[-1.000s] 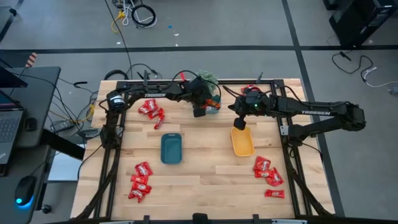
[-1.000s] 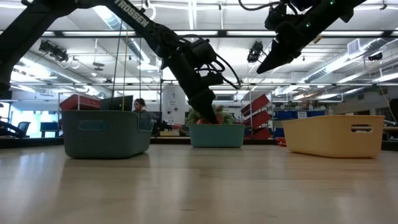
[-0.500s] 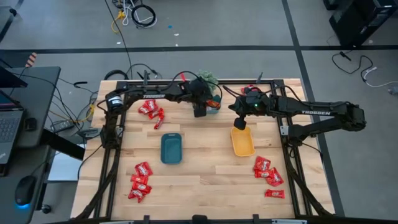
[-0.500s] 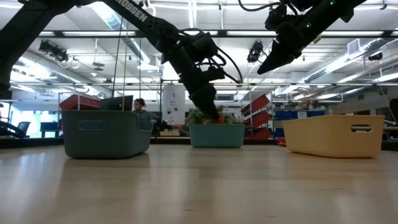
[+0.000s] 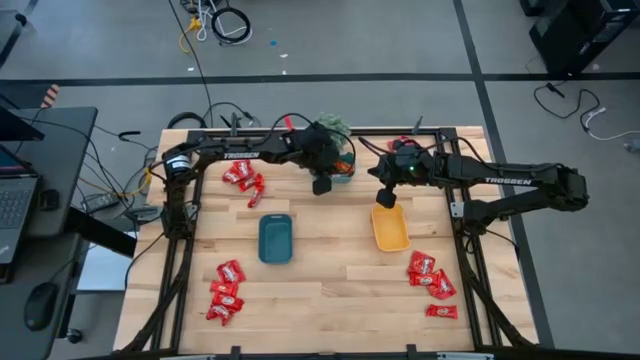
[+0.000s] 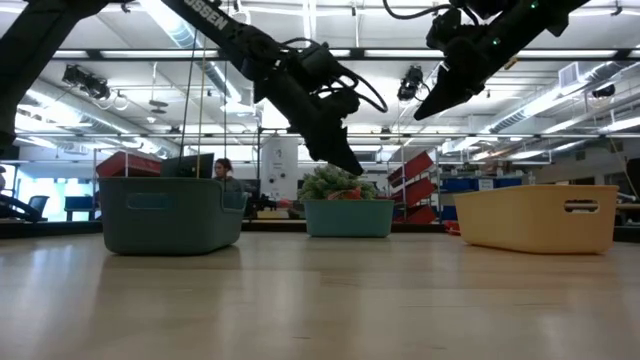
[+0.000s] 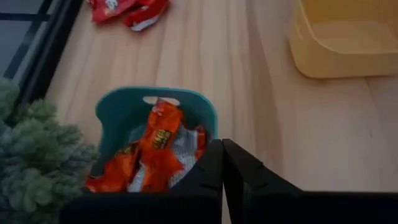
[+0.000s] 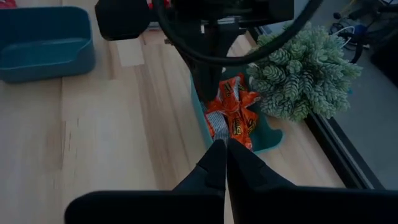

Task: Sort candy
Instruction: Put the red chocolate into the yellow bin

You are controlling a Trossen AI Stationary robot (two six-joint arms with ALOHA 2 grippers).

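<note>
Orange candy (image 7: 158, 140) fills a small teal tray (image 7: 200, 107) at the table's far middle, beside a green potted plant (image 5: 333, 126). My left gripper (image 7: 222, 148) is shut and empty, hanging just above that tray's near side (image 6: 349, 168). My right gripper (image 5: 385, 199) is also shut and empty, held high beyond the far end of the yellow tray (image 5: 390, 229). Red candy lies in heaps at the far left (image 5: 243, 177), near left (image 5: 226, 290) and near right (image 5: 430, 275).
A dark teal tray (image 5: 275, 239) stands at the table's middle left. A black frame rail (image 5: 250, 131) runs along the far edge behind the plant. Bare wood lies between the trays and along the near middle of the table.
My left gripper has risen out of the small teal tray, tipping closer to level, and now hangs clear above the tray's rim. My right gripper has kept still.
</note>
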